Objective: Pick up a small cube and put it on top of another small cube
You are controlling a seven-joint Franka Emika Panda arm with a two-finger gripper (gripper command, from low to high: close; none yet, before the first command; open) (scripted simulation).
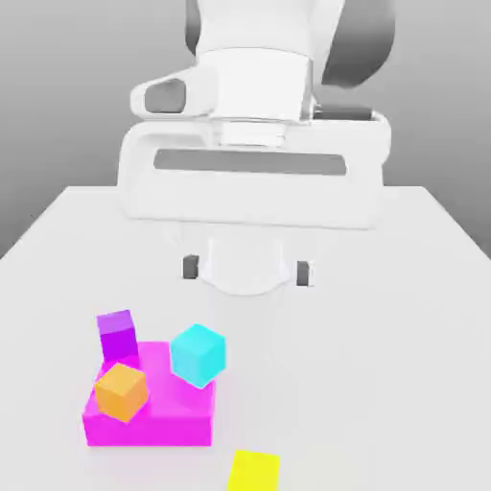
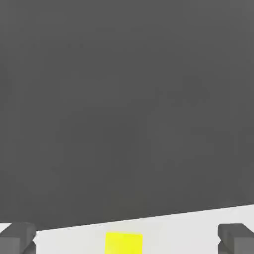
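The small yellow cube (image 1: 255, 471) lies on the white table at the near edge of the exterior view, and it also shows in the hand view (image 2: 124, 243) between the two dark fingertips. The small orange cube (image 1: 122, 390) sits on the flat magenta block (image 1: 153, 418), toward the exterior view's left. My gripper (image 1: 247, 271) hangs high above the table's near edge, open and holding nothing. Its fingertips (image 2: 19, 237) stand wide apart.
A cyan cube (image 1: 198, 354) rests on the magenta block to the right of the orange cube. A purple cube (image 1: 118, 334) stands at the block's back left corner. The white table (image 1: 403, 364) spreads to the exterior view's right.
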